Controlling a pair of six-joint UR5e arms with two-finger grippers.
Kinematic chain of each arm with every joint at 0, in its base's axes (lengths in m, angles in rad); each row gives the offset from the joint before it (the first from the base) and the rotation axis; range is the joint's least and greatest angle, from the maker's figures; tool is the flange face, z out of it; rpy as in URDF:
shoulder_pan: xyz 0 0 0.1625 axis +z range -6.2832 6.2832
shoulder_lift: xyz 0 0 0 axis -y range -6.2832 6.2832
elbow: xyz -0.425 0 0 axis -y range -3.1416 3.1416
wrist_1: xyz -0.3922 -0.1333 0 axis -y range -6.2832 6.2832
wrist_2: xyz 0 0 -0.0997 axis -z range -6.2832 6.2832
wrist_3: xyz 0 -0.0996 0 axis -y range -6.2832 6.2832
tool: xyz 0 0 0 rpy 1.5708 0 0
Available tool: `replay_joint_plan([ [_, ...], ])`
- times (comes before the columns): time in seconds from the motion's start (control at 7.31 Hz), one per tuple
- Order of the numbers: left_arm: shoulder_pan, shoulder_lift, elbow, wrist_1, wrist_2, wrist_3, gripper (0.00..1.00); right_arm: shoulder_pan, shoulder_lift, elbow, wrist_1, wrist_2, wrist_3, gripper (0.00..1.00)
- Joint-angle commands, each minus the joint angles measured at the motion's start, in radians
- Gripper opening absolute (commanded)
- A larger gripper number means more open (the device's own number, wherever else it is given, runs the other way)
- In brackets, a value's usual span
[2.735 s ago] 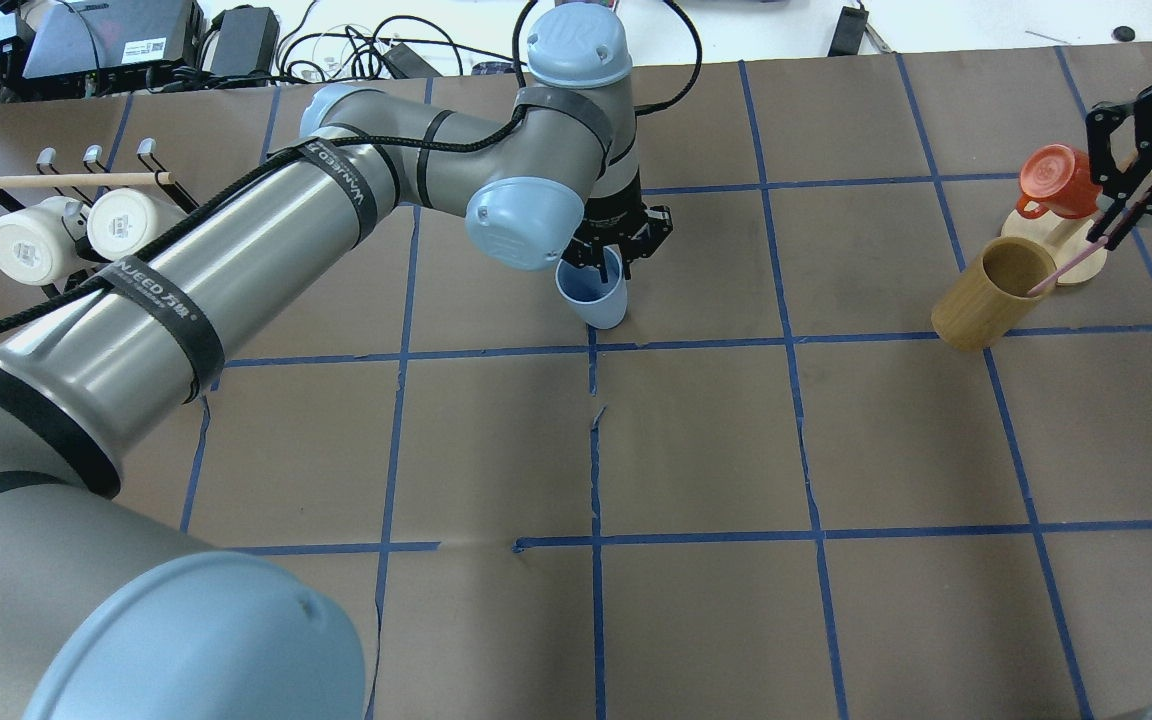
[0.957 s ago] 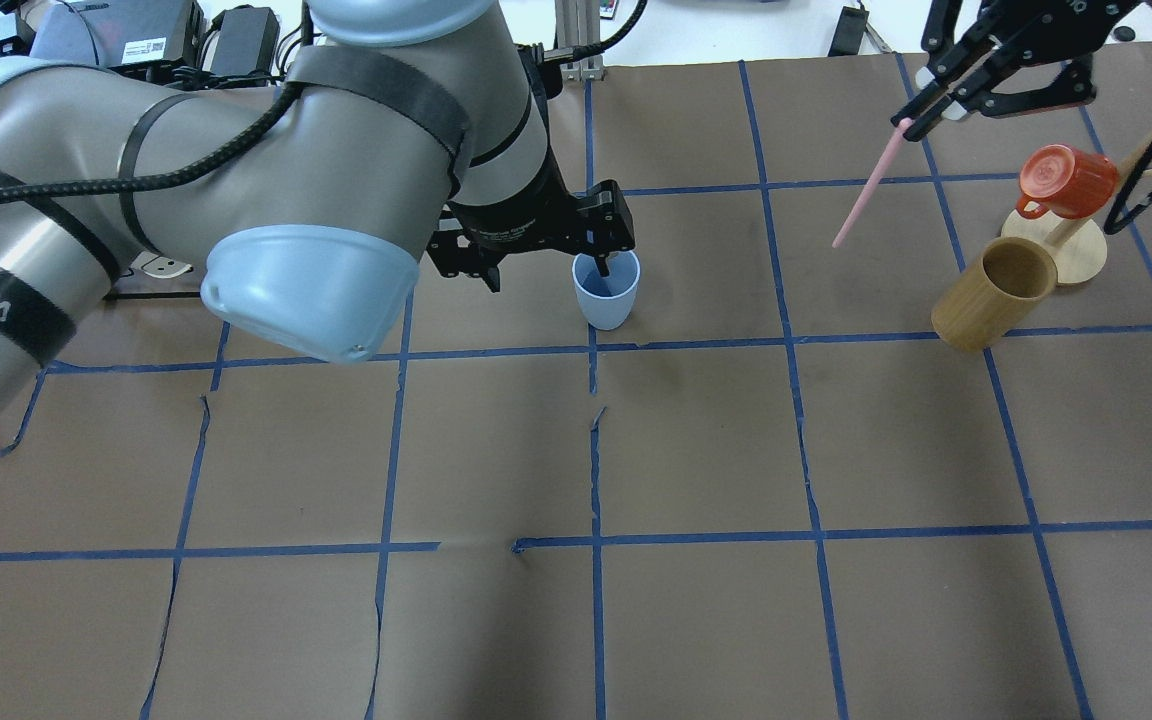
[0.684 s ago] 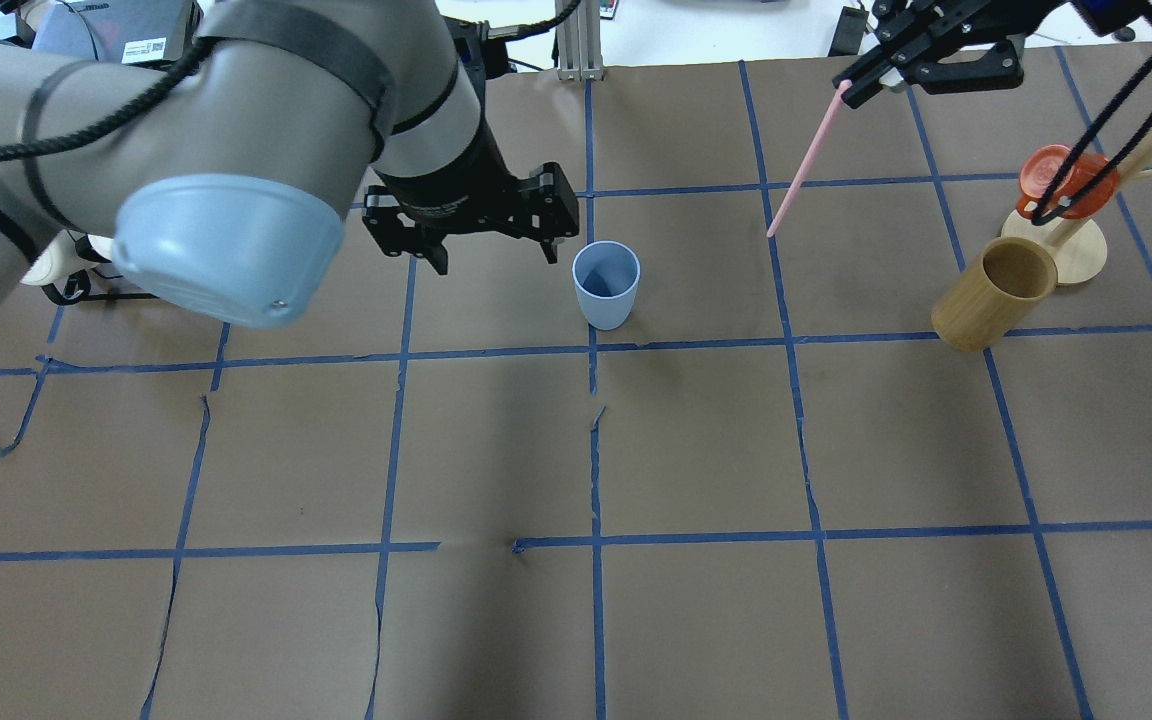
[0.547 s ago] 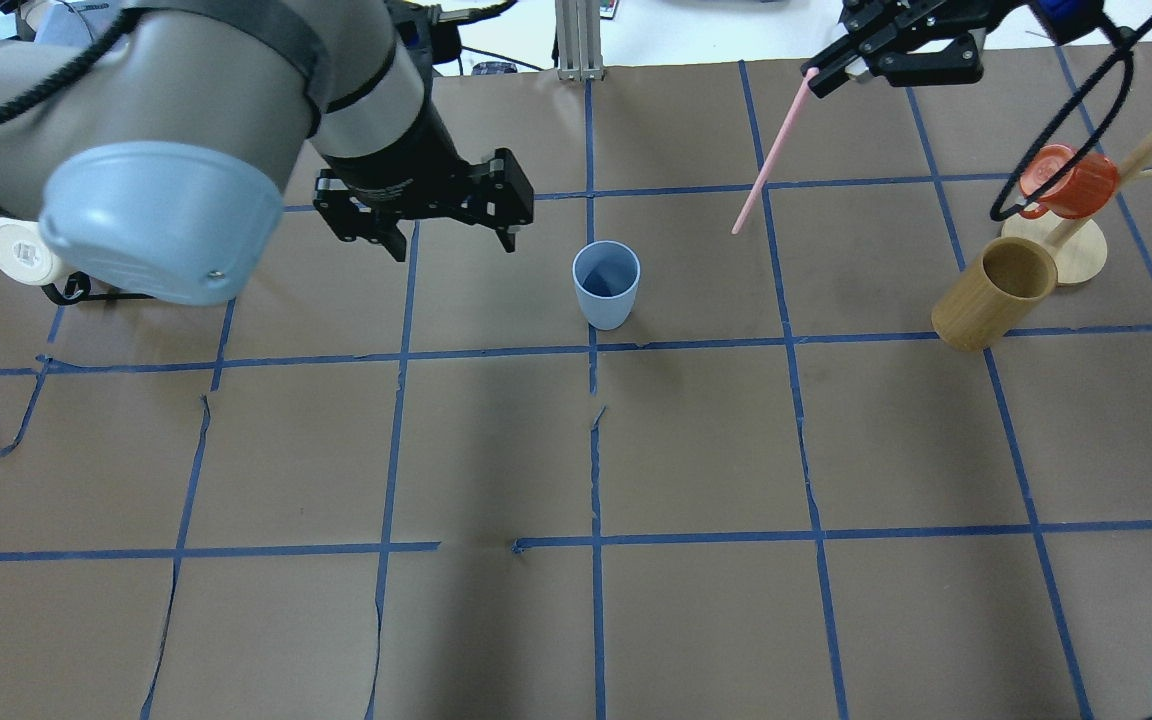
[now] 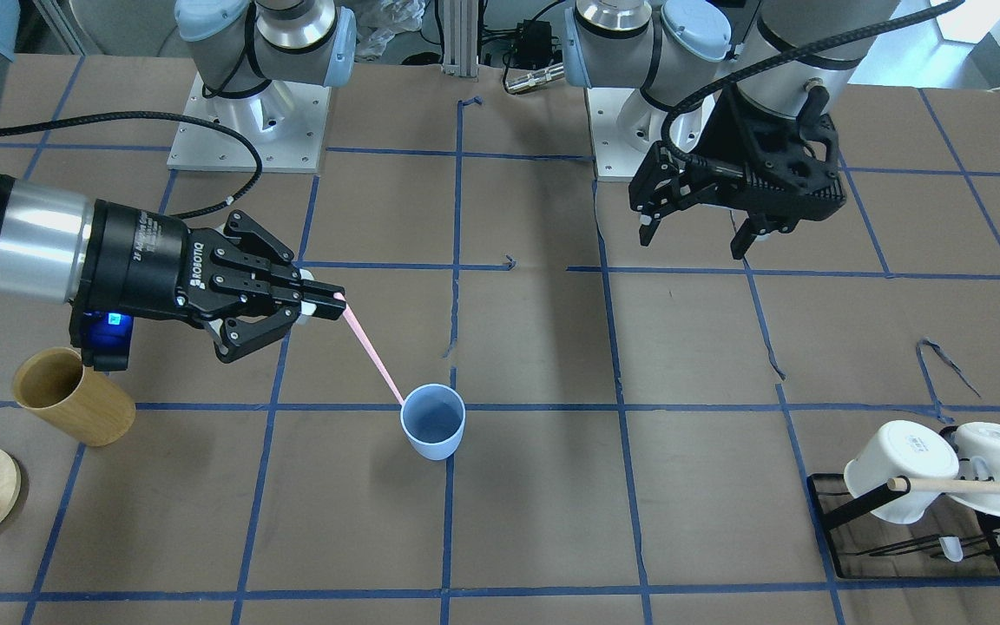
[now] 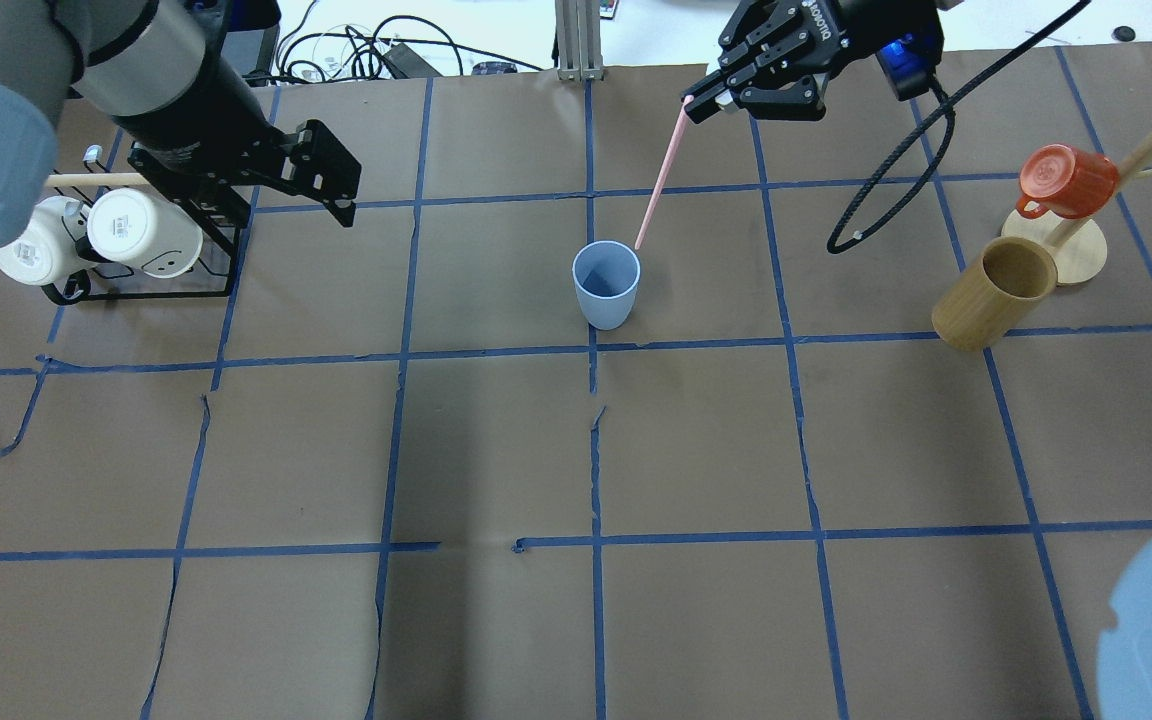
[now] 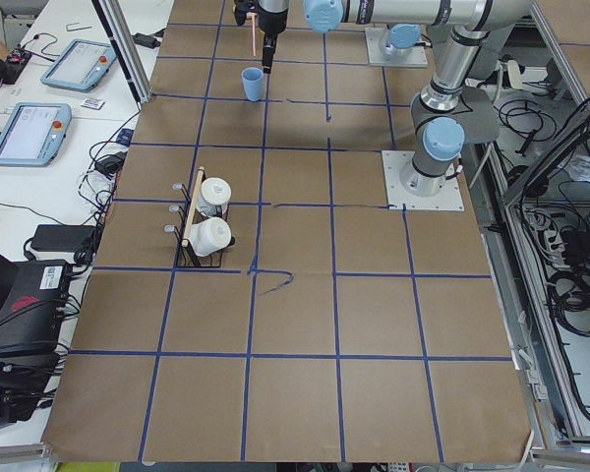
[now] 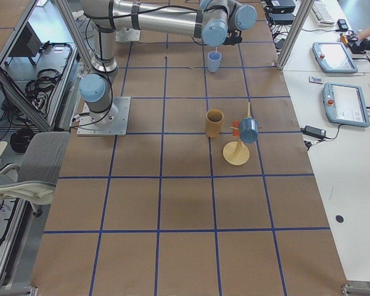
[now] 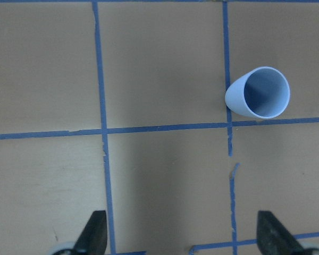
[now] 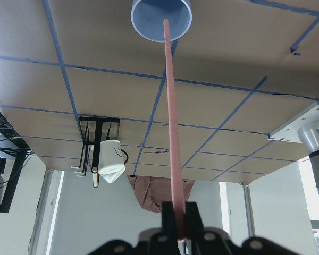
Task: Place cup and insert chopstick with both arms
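The right gripper [image 5: 339,298] is pinched shut on the upper end of the pink chopstick [image 5: 370,347], which slants down from the fingertips toward the cup [image 5: 433,423]. The stick's lower tip is still a little above the cup's rim, and in the right wrist view it lines up with the opening. The cup stands upright, about midway between the table's [image 5: 552,521] two ends, just beside a crossing of blue tape lines [image 5: 448,405]. The left gripper [image 5: 691,243] hangs above the table with its jaws spread wide and holds nothing, well apart from the cup. Near the table's right end stand a wooden cup [image 5: 75,397] and an orange mug [image 6: 1066,180] on a wooden stand [image 6: 1076,255]. Near the left end a black rack [image 5: 908,555] carries two white mugs [image 5: 899,469].
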Motion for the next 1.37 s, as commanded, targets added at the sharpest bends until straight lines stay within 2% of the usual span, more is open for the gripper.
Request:
replay_joint_plan([
  [0.0,0.007,-0.008,0.041,-0.085,0.070,-0.025,1.00,0.016,0.013,0.043,-0.121,0.003,0.062,0.00],
  [0.14,-0.025,-0.029,0.094,-0.133,0.113,-0.118,1.00,0.022,0.017,0.047,-0.123,0.004,0.063,0.00],
  [0.27,-0.068,-0.034,0.092,-0.130,0.106,-0.134,1.00,0.045,0.020,0.051,-0.124,0.004,0.085,0.00],
  [0.55,-0.083,-0.032,0.084,-0.129,0.025,-0.131,1.00,0.059,0.023,0.057,-0.124,0.003,0.094,0.00],
  [0.68,-0.083,-0.017,0.064,-0.127,0.025,-0.128,1.00,0.059,0.023,0.070,-0.126,-0.006,0.093,0.00],
  [0.82,-0.083,-0.012,0.043,-0.065,0.025,-0.115,1.00,0.059,0.023,0.074,-0.133,-0.006,0.093,0.30],
  [0.96,-0.082,-0.011,0.029,-0.025,0.023,-0.116,1.00,0.059,0.020,0.072,-0.141,-0.008,0.093,0.95],
  [1.09,-0.077,-0.008,0.026,-0.023,0.023,-0.116,1.00,0.059,0.017,0.072,-0.140,-0.011,0.106,1.00],
  [1.23,-0.070,-0.008,0.026,-0.023,0.023,-0.113,1.00,0.059,0.011,0.064,-0.137,-0.013,0.131,1.00],
])
